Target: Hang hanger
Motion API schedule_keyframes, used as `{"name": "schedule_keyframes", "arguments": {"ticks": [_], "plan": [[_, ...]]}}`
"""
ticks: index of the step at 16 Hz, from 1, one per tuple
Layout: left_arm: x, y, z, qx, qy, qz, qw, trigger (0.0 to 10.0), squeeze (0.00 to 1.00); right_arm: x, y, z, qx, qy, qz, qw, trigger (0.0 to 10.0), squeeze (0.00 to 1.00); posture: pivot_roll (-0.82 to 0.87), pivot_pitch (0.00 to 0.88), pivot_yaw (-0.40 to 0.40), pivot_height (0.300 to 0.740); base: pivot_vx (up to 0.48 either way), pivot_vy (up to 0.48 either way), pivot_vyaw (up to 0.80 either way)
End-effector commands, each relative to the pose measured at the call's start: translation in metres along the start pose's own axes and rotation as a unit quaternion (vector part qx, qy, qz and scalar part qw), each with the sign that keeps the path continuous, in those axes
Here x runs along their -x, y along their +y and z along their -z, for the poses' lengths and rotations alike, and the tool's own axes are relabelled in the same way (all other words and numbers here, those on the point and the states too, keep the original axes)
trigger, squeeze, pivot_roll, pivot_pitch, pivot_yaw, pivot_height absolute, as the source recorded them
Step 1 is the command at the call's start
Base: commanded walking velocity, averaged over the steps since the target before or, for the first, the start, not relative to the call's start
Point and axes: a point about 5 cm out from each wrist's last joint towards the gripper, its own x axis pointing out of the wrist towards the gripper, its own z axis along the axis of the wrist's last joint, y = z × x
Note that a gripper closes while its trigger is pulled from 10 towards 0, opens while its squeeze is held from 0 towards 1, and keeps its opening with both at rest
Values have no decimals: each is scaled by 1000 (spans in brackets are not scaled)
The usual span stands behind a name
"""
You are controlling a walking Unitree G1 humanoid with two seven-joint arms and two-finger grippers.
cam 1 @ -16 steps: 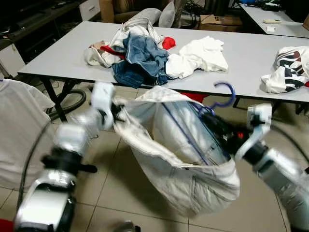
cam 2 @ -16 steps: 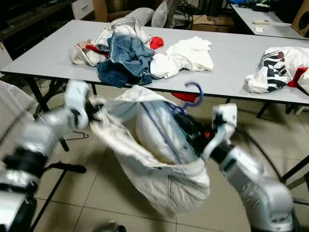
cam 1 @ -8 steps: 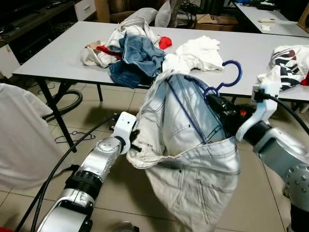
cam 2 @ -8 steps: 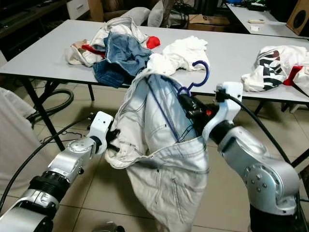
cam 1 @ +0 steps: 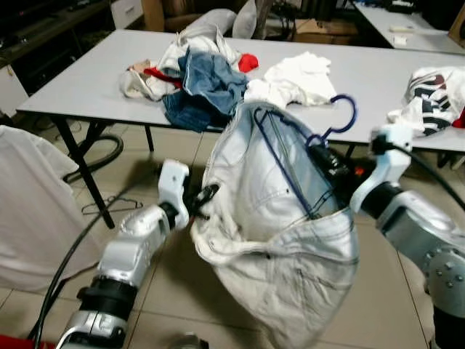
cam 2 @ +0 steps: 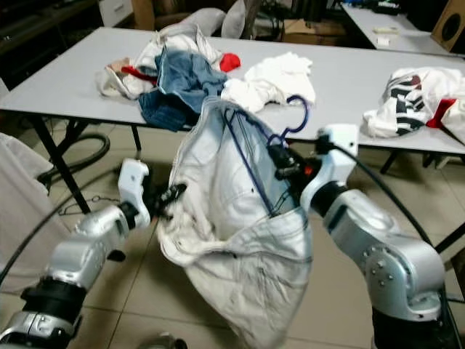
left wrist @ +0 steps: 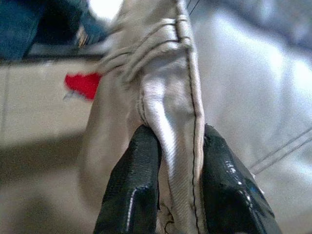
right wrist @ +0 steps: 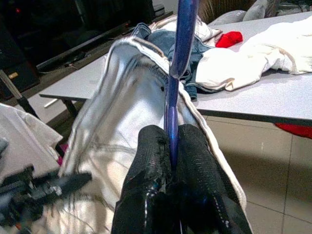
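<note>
Left eye view puts us in front of the grey table (cam 1: 87,80), with the pale jeans (cam 1: 269,218) held up between our two arms, just off the table's near edge. Our right gripper (right wrist: 170,146) has its two black fingers pressed tight on the blue hanger (cam 1: 305,160), whose hook (cam 1: 343,116) rises above the jeans toward the table while its wire runs down inside the waistband. Our left gripper (left wrist: 170,161) is open around a thick seam of the jeans, at the side of the garment away from the hanger. The jeans sag open below both grippers, over the tiled floor (cam 1: 174,276). On the table we see a heap of clothes (cam 1: 196,76) with blue denim and a red scrap, a white shirt (cam 1: 301,76) beside it, and a black-and-white printed garment (cam 1: 432,98) well apart at the table's right end.
</note>
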Motion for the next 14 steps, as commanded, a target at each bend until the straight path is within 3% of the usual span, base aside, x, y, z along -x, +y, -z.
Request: {"name": "schedule_keyframes", "arguments": {"ticks": [1,3,4,7,9,10,11,13,14], "plan": [[2,-5,-15,1,-25,40,999,10000,1000,-2,0,-5,13,-9,3,1000,10000,0,16,0,-27,740,0,0,0],[6,-10,-22,-14,-35,59,998,10000,1000,-3,-1,-2,16,-3,7,1000,10000,0,23,0,-30,740,0,0,0],[10,-18,-32,-17,-50,79,995,10000,0,-5,-3,2,20,2,11,1000,10000,0,33,0,-34,740,0,0,0],[13,-18,-25,-47,-7,76,996,10000,0,-8,-3,4,23,4,13,1000,10000,0,39,0,-32,740,0,0,0],[16,3,-16,-56,29,4,998,10000,0,-8,-2,5,25,5,14,1000,10000,0,38,0,-30,740,0,0,0],[17,11,-15,-52,34,-24,998,10000,98,-8,-2,6,25,6,14,1000,10000,0,38,0,-30,740,0,0,0],[19,21,-13,-77,57,-61,994,10000,1000,-7,-3,6,26,7,16,1000,10000,0,36,0,-26,740,0,0,0],[30,46,0,-128,137,-148,971,10000,1000,-6,-4,7,28,8,20,999,10000,0,29,0,-21,740,0,0,0],[33,51,3,-121,150,-170,966,10000,1000,-5,-4,7,28,8,21,999,10000,0,29,0,-21,740,0,0,0]]}}
